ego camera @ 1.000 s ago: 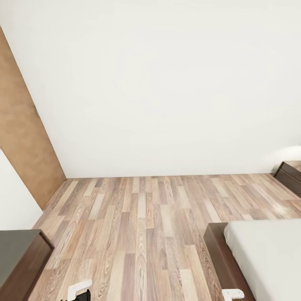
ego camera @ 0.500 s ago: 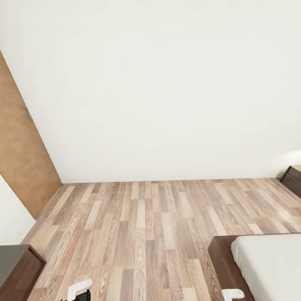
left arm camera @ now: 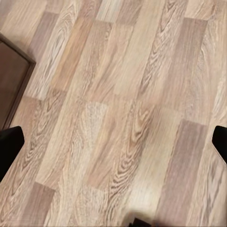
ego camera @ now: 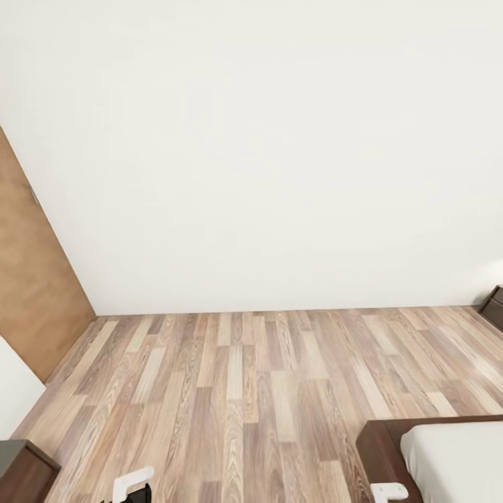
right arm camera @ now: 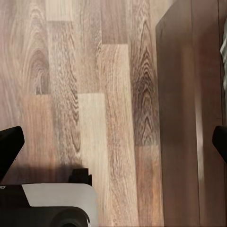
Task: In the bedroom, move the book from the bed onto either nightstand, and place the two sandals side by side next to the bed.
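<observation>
Bed: we see one bed, a corner of it at the lower right of our head view, off-white mattress inside a dark brown frame; in the right wrist view the frame runs along the plank floor, with a sliver of mattress beyond it.
Other furniture: one dark cabinet corner at lower left, seen again in the left wrist view; one small dark piece against the wall at far right, too little of it showing to name.
Door: one brown door on the left wall.
Floor: the floor lies bare and wide between cabinet and bed, up to the white wall.
Left jaws: spread wide, two dark tips at the view's edges, nothing between them.
Right jaws: likewise released, over floor just beside the bed frame.
</observation>
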Tool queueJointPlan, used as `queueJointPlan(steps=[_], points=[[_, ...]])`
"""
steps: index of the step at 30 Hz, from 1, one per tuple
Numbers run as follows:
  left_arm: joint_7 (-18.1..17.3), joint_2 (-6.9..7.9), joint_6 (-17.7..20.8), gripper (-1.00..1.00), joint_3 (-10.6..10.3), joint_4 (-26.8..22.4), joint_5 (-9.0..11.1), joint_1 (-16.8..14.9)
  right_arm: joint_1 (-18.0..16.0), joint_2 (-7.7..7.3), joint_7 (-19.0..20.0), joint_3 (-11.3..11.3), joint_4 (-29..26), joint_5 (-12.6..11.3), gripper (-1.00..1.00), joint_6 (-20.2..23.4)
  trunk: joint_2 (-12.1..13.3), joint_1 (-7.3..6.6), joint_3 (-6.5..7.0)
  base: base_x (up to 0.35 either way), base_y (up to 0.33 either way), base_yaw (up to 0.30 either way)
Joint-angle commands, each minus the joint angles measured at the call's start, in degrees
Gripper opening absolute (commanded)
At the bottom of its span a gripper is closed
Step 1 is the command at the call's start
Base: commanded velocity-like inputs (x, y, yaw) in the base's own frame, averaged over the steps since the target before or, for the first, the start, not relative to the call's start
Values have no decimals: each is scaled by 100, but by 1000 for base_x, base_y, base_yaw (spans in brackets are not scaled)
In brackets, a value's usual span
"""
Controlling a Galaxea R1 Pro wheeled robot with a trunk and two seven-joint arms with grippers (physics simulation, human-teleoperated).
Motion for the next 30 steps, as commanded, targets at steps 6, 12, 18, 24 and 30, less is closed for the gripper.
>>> queueJointPlan(steps=[6, 12, 18, 24, 30], points=[[30, 3, -12, 100, -49, -5, 44, -4, -6, 1, -12, -47, 8, 58, 100, -22, -11, 7, -12, 337, 0, 0], [29, 3, -13, 100, -49, -5, 44, -4, -6, 1, -12, -47, 8, 57, 100, -22, -11, 7, -12, 337, 0, -20], [26, 3, -11, 100, -49, -5, 43, -4, -6, 1, -12, -47, 8, 55, 100, -22, -11, 7, -12, 338, 0, -162], [29, 3, -11, 100, -49, -5, 43, -4, -6, 1, -12, -47, 8, 54, 100, -22, -11, 7, -12, 337, 28, -230], [27, 3, -11, 100, -49, -5, 44, -4, -6, 1, -12, -47, 8, 54, 100, -22, -11, 7, -12, 327, 114, -120]])
